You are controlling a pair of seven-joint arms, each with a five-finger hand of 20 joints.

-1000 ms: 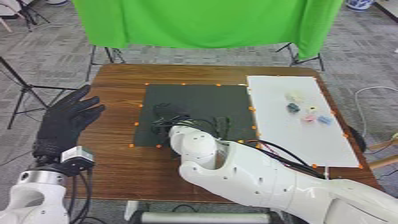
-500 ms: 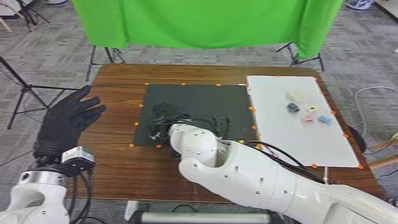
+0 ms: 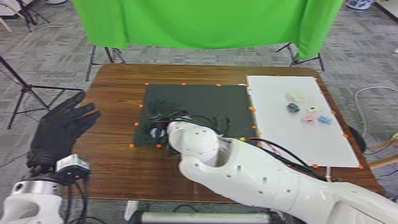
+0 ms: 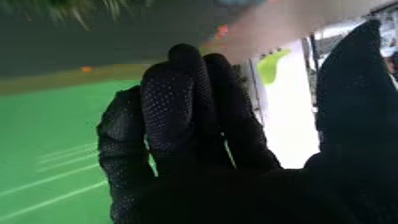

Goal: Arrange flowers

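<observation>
Head view | right arm (image 3: pixel 240 175) blocks dark mat (image 3: pixel 209 100) (greenery (image 3: pixel 218 121) near) | left hand (image 3: pixel 59 127), right hand (image 3: pixel 169 119): uncurled, empty

Far cloth (image 3: pixel 209 22): green. Table (image 3: pixel 115 92): grained brown. Mat (image 3: pixel 213 97): dark grey. Right sheet (image 3: pixel 306 145): white; flowers (image 3: pixel 308 118): pink, pale blue, cream.

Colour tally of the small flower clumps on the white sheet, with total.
Pale clump: 1
Dark teal clump: 1
Yellowish clump: 1
Pink clump: 1
Blue clump: 1
Total: 5 clumps; blooms within each are too small to count.
</observation>
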